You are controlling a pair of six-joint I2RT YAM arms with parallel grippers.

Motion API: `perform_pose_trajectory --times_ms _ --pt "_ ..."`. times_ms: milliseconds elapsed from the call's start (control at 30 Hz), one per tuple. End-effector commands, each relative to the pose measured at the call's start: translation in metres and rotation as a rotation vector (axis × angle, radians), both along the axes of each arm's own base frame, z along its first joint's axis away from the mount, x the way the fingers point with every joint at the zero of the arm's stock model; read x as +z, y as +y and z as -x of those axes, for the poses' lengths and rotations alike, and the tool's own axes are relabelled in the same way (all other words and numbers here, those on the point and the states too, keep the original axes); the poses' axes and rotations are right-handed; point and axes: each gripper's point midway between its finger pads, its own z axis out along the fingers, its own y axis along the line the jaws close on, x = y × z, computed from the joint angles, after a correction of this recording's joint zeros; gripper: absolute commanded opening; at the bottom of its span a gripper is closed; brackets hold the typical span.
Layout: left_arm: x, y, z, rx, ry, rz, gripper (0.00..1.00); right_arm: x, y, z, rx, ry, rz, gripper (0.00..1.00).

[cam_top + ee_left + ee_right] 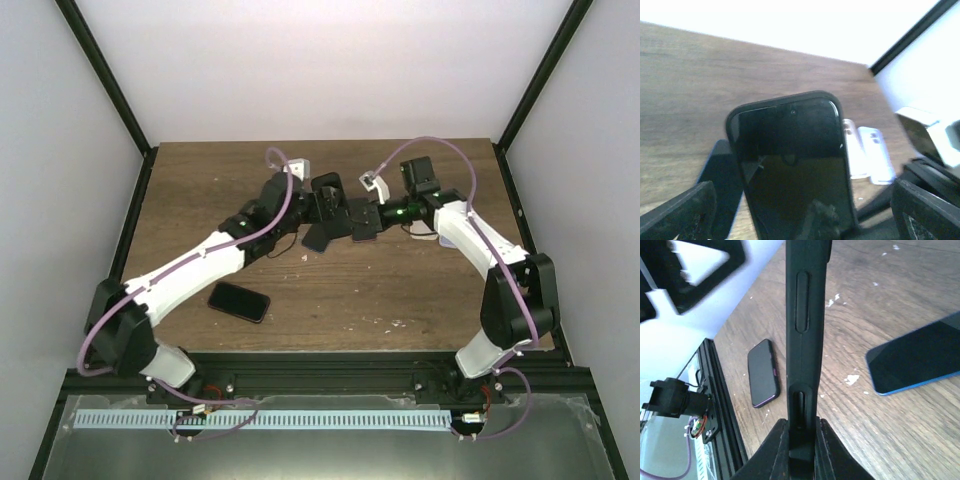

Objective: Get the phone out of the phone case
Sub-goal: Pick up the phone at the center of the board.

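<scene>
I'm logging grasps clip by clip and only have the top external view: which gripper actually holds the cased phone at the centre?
Observer: The right gripper pinches the cased phone by its thin side edge, jaws closed on it.
Operator: And the left?
Observer: The left gripper is open; its fingers stand apart on either side of the screen, not touching it.

A robotics lab test cell: a wood-grain tabletop boxed in by plain white panels on black metal frame posts, with two white robot arms bolted to a black rail beside a slotted cable duct.
</scene>
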Motion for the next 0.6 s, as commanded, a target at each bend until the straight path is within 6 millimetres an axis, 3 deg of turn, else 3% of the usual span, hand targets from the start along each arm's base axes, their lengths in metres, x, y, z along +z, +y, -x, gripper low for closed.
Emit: perform_pose_trajectory --times_ms 0,100,200,400,567 --pt "0.051 0.014 0.012 -0.097 -0.161 0.093 0.98 0.019 -0.026 -0.012 -0.039 -0.052 -0.031 0.01" --pt "0.045 0.031 0.014 -0.159 -0.148 0.201 0.98 0.022 -0.043 -0.01 -0.037 -0.073 -0.049 0.01" --pt "0.045 0.03 0.025 -0.275 -0.162 0.298 0.96 0.029 -0.049 0.003 0.01 -0.107 -0.079 0.01" --pt "0.052 0.004 0.048 -0.518 -0.205 0.4 0.85 0.042 -0.047 0.037 0.103 -0.15 -0.155 0.01" --pt "0.052 -0.012 0.056 -0.629 -0.195 0.51 0.73 0.049 -0.044 0.051 0.144 -0.145 -0.212 0.01"
